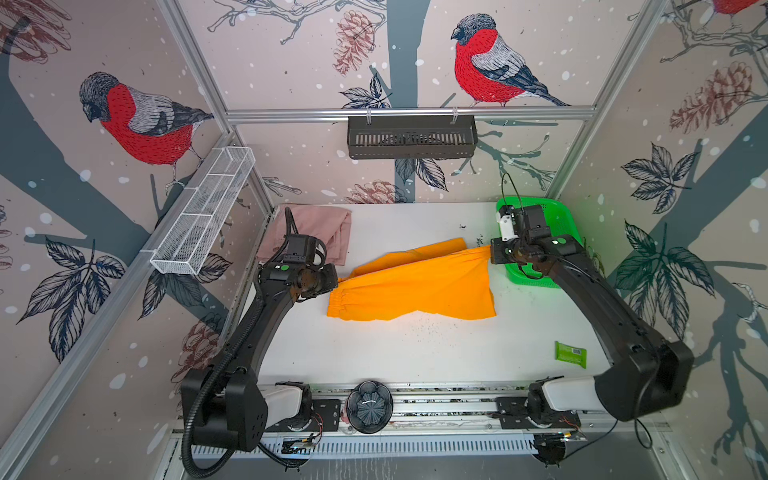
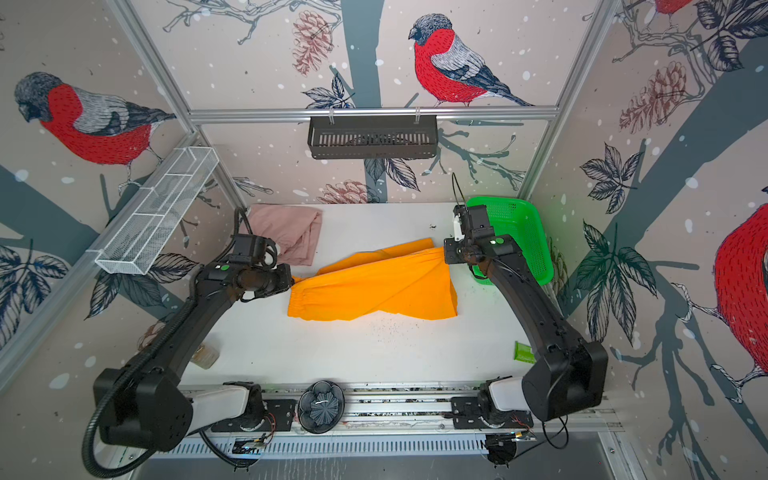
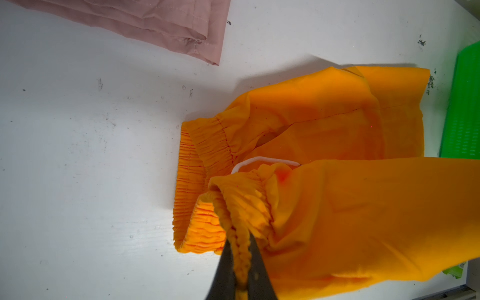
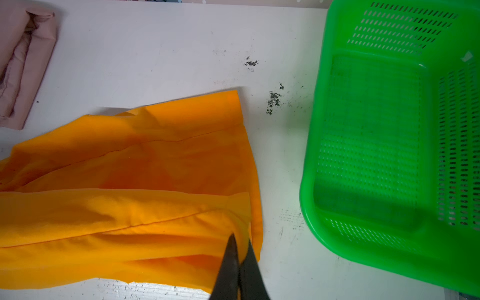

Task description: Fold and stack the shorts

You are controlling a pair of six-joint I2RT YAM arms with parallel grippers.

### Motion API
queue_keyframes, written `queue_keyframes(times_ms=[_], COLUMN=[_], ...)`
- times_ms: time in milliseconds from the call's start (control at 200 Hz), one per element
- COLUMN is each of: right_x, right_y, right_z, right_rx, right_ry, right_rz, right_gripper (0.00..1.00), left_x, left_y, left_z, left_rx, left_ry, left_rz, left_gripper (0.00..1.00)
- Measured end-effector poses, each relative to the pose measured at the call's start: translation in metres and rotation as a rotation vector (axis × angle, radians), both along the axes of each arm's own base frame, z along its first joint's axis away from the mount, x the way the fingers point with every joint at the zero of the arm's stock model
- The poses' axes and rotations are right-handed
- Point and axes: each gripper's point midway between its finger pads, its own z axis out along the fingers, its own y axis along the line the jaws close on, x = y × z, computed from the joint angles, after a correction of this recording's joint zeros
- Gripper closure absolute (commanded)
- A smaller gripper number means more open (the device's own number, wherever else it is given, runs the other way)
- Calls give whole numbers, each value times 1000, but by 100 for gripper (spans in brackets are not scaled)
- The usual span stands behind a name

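Bright orange shorts [image 1: 415, 286] [image 2: 374, 286] hang stretched between my two grippers in both top views, their lower part resting on the white table. My left gripper [image 1: 340, 280] [image 3: 240, 239] is shut on the gathered waistband, with a white drawstring [image 3: 265, 159] showing just beyond it. At the opposite side my right gripper [image 1: 489, 251] [image 4: 240, 241] is shut on a leg hem corner of the orange shorts [image 4: 130, 168]. Folded dusty pink shorts [image 1: 316, 228] [image 2: 291, 232] [image 3: 155, 23] lie at the table's back left, apart from both grippers.
A green mesh basket [image 1: 561, 216] [image 4: 389, 130] stands at the back right, behind my right arm. A green packet [image 1: 570, 354] lies front right. A dark flower-shaped bowl [image 1: 369, 406] sits on the front rail. A small jar [image 2: 205, 353] shows under my left arm.
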Motion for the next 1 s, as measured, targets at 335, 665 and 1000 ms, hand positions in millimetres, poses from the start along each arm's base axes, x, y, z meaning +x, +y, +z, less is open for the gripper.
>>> queue_keyframes(times_ms=[335,665,1000], right_x=[-5,-68,-50], right_y=[-6,11,8], right_z=[-2,-20,22], right_rx=[-12,106,109], right_ry=[-2,31,-73], right_rz=[7,28,-16], right_gripper=[100,100,100], left_x=[2,-40,-26], left_y=[-34,-72,-34], left_z=[-2,-26,-22], left_rx=[-8,-84,19], left_ry=[-75,-48,-66], left_rz=[-103,-207,-34], left_gripper=[100,100,100])
